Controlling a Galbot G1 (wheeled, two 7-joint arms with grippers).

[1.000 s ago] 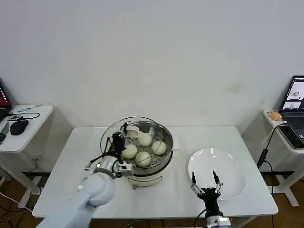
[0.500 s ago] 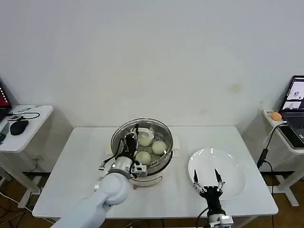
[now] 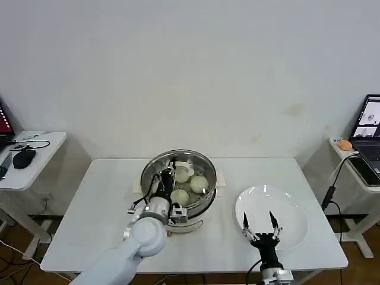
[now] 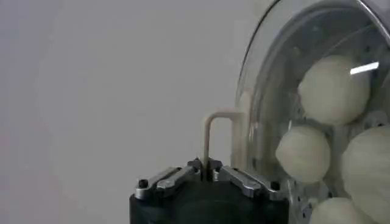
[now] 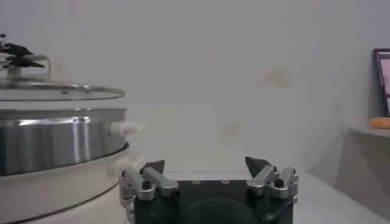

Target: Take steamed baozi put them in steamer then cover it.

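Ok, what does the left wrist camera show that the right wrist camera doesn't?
Left wrist alone: the left gripper shut on the cover's handle, with the baozi seen through the glass. Right wrist alone: the right gripper open and holding nothing, the steamer's steel wall side-on, a small side handle, and the cover hovering just above the rim, apart from it. Both share the cover and the steamer.

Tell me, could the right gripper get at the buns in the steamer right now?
Probably not. The cover sits over the steamer, held by the left gripper, closing off the buns. The right gripper hovers open over the plate.
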